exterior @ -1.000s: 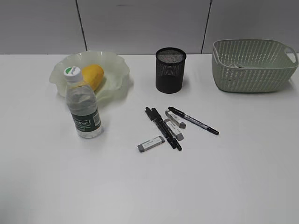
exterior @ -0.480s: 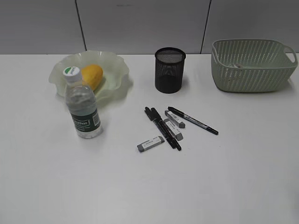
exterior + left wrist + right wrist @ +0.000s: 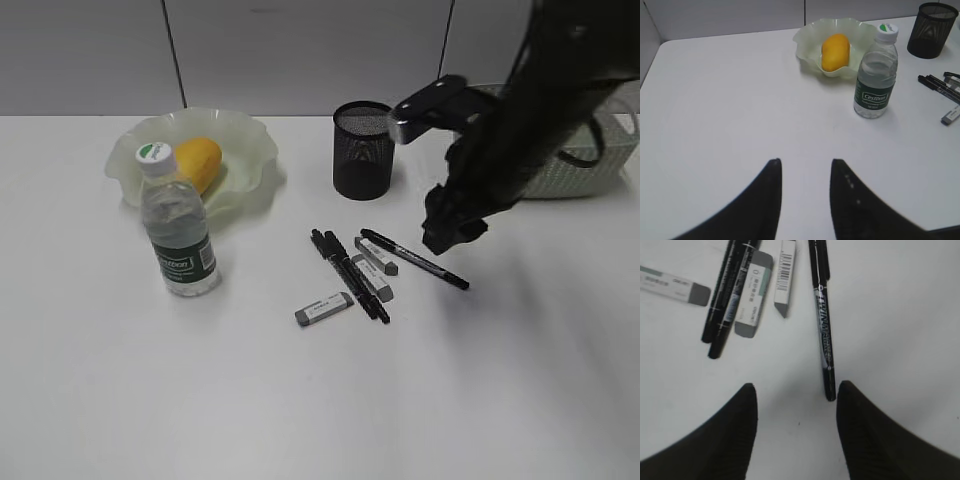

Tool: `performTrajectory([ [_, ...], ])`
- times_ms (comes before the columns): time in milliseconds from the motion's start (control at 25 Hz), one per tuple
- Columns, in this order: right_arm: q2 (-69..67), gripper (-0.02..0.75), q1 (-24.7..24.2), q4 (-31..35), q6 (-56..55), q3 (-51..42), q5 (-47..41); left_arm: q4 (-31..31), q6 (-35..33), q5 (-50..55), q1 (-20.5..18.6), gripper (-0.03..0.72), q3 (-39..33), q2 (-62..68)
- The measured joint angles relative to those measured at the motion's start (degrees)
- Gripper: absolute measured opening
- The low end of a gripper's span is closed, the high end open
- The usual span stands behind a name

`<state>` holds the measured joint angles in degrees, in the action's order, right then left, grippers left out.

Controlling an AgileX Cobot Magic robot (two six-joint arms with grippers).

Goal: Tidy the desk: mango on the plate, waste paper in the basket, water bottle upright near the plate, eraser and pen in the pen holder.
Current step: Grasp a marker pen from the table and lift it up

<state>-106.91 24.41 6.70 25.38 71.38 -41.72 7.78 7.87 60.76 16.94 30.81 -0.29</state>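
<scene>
The yellow mango (image 3: 198,162) lies in the ruffled green plate (image 3: 250,135). In front of it the water bottle (image 3: 178,235) stands upright. Behind the pens stands the black mesh pen holder (image 3: 364,150). Three black pens and three grey-white erasers lie mid-desk. My right gripper (image 3: 443,238) hangs open just above the right-hand pen (image 3: 415,259). In the right wrist view that pen (image 3: 822,315) ends beside the right fingertip of the gripper (image 3: 796,387). My left gripper (image 3: 805,162) is open over bare desk (image 3: 730,110). The waste paper is hidden.
The sage-green basket (image 3: 585,172) at the back right is largely covered by my right arm. Two pens (image 3: 348,275) lie side by side with an eraser (image 3: 372,278) against them; another eraser (image 3: 323,309) lies apart at the front.
My right arm has swung in from the upper right and come down over the pens. The desk objects have not moved.
</scene>
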Motion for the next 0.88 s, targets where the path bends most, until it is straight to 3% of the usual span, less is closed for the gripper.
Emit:
performTrajectory([
  [280, -15.98, 0.349, 0.16, -3.06, -0.20, 14.03, -6.68, 0.00, 0.00, -0.05, 0.00, 0.247, 0.00, 0.00],
  [480, -19.44, 0.281, 0.16, -3.18, -0.26, 15.42, -7.17, 0.00, 0.00, -0.11, 0.00, 0.247, 0.00, 0.00],
  [720, -20.37, 0.069, 0.16, -3.37, -0.26, 15.54, -6.59, 0.00, -0.10, -0.16, 0.00, 0.247, 0.00, 0.00],
  [880, -20.37, 0.068, 0.16, -3.21, -0.55, 15.54, -6.41, 0.00, -0.12, -0.21, 0.00, 0.247, 0.00, 0.00],
])
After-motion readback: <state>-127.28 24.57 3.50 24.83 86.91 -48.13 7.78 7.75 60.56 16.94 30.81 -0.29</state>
